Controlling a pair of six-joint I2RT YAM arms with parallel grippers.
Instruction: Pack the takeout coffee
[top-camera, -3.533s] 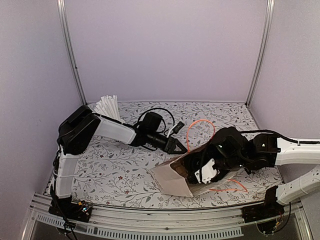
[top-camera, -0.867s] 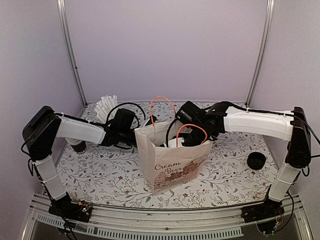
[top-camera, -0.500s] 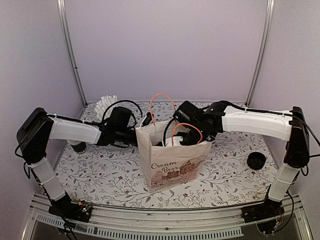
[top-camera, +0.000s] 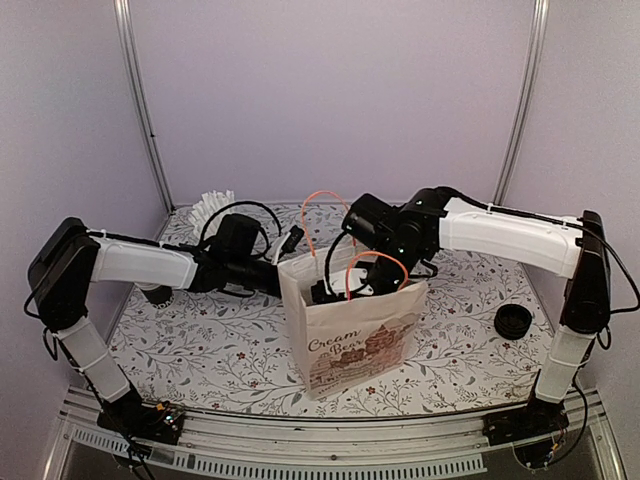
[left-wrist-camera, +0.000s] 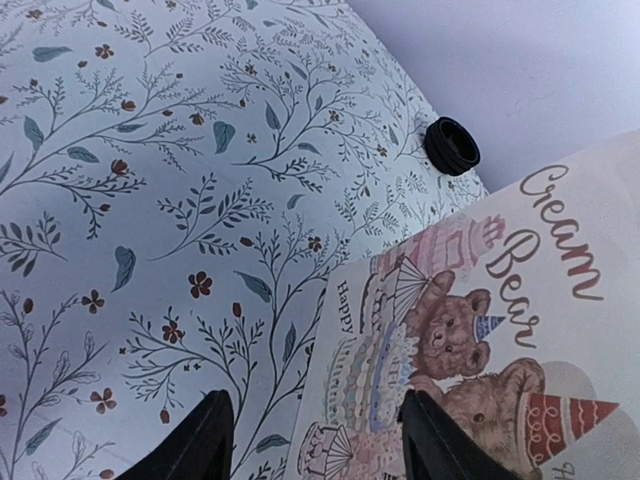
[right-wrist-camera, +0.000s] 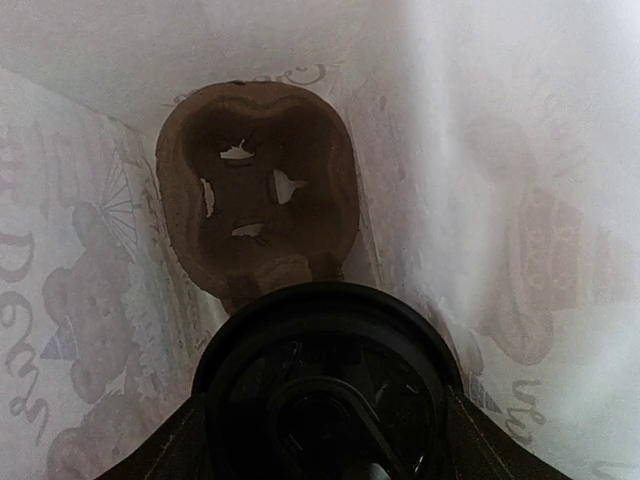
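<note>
**Coffee cup lowered into the upright bag**

Top view: we see the paper bag (top-camera: 355, 330), flat seconds ago, now upright. Our right gripper (top-camera: 333, 283) has tipped into its mouth, so packing looks nearly done.

Left wrist view: the left gripper (left-wrist-camera: 316, 440) is spread apart beside the bag.

Right wrist view: the fingers clamp the takeout coffee (right-wrist-camera: 325, 390), with a cardboard carrier (right-wrist-camera: 255, 190) beneath.

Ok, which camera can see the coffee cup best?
The right wrist view: it looks straight down on the lidded coffee cup, inside the paper bag, held by the right gripper. In the top view the bag hides it; the left wrist view shows just the bag's outside.
</note>
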